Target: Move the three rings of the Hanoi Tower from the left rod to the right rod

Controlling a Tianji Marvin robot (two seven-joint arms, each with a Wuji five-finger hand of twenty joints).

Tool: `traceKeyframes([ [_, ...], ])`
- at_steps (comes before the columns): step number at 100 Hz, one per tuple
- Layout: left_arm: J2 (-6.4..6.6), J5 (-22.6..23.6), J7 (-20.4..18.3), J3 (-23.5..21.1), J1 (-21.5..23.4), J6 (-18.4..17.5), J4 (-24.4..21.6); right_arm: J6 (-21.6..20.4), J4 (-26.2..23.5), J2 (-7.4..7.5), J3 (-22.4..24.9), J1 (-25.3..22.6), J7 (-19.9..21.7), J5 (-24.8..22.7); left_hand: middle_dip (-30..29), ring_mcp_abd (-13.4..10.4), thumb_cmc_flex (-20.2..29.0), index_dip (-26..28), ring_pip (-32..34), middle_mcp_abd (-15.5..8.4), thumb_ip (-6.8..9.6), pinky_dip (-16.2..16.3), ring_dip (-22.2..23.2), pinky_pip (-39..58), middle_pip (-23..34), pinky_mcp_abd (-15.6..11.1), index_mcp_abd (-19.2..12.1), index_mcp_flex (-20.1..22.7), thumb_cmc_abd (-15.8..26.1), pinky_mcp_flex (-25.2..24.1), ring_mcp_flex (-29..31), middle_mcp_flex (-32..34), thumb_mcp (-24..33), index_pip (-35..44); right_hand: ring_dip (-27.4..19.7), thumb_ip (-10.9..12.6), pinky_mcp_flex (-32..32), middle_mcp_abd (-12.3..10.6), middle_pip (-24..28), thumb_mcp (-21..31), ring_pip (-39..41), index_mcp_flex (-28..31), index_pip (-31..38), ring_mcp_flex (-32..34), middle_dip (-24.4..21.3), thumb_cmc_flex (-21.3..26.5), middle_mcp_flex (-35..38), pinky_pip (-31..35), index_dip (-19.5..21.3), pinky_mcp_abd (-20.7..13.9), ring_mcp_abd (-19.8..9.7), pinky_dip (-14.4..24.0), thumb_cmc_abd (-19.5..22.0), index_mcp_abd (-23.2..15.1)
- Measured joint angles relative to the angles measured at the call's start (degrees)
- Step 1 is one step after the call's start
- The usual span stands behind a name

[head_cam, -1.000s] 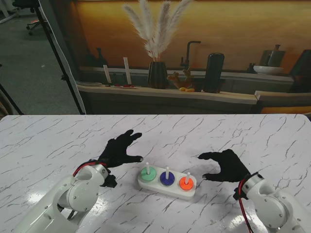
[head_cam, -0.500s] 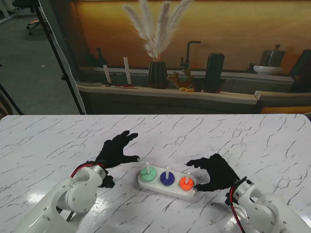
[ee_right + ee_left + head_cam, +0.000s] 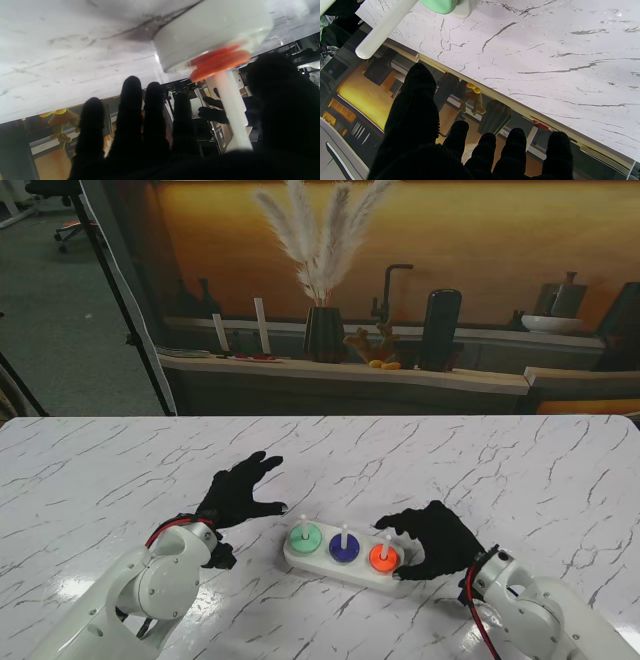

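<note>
A white Hanoi base (image 3: 342,564) carries three rods. The green ring (image 3: 304,537) is on the left rod, the blue ring (image 3: 344,548) on the middle rod, the orange ring (image 3: 384,556) on the right rod. My right hand (image 3: 432,542), in a black glove, hovers at the right end of the base, fingers spread and curled around the orange ring without closing on it. In the right wrist view the orange ring (image 3: 218,62) and its white rod (image 3: 231,110) stand between thumb and fingers. My left hand (image 3: 237,491) is open, left of the base; the green ring (image 3: 438,5) shows at the edge of its wrist view.
The marble table (image 3: 120,470) stretches around the base. Beyond its far edge is a counter with a vase of pampas grass (image 3: 323,330), a black bottle (image 3: 440,328) and a tripod leg (image 3: 120,300).
My right hand has moved left toward the base and curled over the orange ring's end. My left hand drew back slightly from the green ring.
</note>
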Motion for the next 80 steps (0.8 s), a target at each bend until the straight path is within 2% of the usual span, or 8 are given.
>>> traceKeyframes([
  [13, -0.01, -0.05, 0.00, -0.08, 0.11, 0.07, 0.00, -0.55, 0.10, 0.20, -0.55, 0.23, 0.74, 0.02, 0.32, 0.00, 0.00, 0.00, 0.00, 0.00, 0.00, 0.00, 0.01, 0.01, 0.00, 0.00, 0.00, 0.00, 0.00, 0.00, 0.00, 0.01, 0.00, 0.01, 0.78, 0.00, 0.61, -0.42, 0.97, -0.08, 1.54, 0.00, 0.07, 0.00, 1.44, 0.05, 0.00, 1.10, -0.40, 0.00, -0.59, 1.13, -0.53, 0.00],
  [45, -0.02, -0.29, -0.09, -0.23, 0.30, 0.15, -0.03, -0.63, 0.92, 0.41, -1.63, 1.00, 1.02, -0.63, 0.33, 0.00, 0.00, 0.39, 0.00, 0.00, 0.00, 0.00, 0.02, 0.04, 0.00, 0.00, 0.00, 0.52, 0.00, 0.00, 0.21, 0.02, -0.01, 0.22, 0.85, 0.00, 1.44, -0.70, 1.61, 0.52, 2.22, 0.00, 0.76, 0.05, 2.90, 3.54, -0.39, 1.99, -0.40, 0.00, -0.85, 2.13, -2.07, 0.00],
  [63, -0.02, -0.44, -0.13, -0.25, 0.37, 0.17, -0.04, -0.64, 1.05, 0.54, -1.94, 1.32, 1.06, -0.88, 0.34, 0.00, 0.00, 0.39, 0.00, 0.00, 0.00, 0.00, 0.02, 0.91, 0.00, 0.00, 0.00, 0.54, 0.00, 0.00, 0.21, 0.03, -0.02, 0.22, 0.85, -0.07, 1.98, -0.70, 1.62, -1.78, 2.28, 0.72, 2.16, 1.38, 2.94, 5.32, -0.43, 2.67, -0.40, 0.00, -1.01, 2.70, -2.64, -0.04],
  [80, -0.02, -0.56, -0.12, -0.28, 0.40, 0.17, -0.04, -0.57, 0.89, 0.55, -1.96, 1.40, 1.57, -0.53, 0.34, 0.00, 0.00, 0.39, 0.00, 0.00, 0.00, 0.00, 0.02, 0.93, 0.00, 0.00, 0.00, 0.55, 0.66, 0.00, 0.21, 0.53, -0.06, 0.22, 0.85, -0.14, 2.03, -0.63, 1.63, -3.56, 2.94, 2.32, 4.14, 2.63, 2.94, 6.65, 0.43, 2.78, -0.40, 0.00, -1.56, 2.83, -2.76, -1.80],
])
